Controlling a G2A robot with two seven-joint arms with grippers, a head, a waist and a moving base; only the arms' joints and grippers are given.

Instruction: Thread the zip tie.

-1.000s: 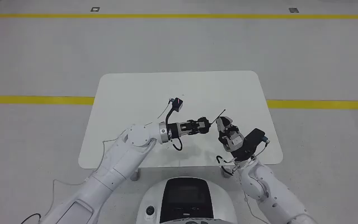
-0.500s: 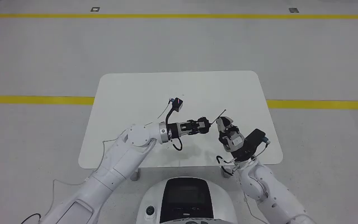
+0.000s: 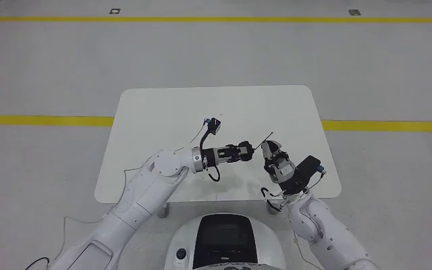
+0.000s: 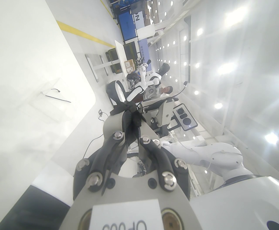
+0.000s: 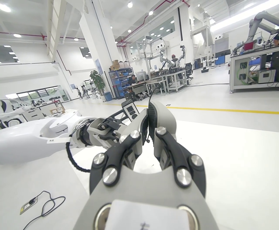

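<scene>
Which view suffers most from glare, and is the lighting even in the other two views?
Left wrist view: ceiling lamps flare strongly, and a pale haze lies over the table beside the left tool. Right wrist view: even light, no flare on the right tool or the zip tie. Top view: flat, even light across the table.

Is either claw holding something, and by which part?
The right gripper pinches a thin black plastic zip tie partway along its strap; what the left gripper holds cannot be told.
</scene>
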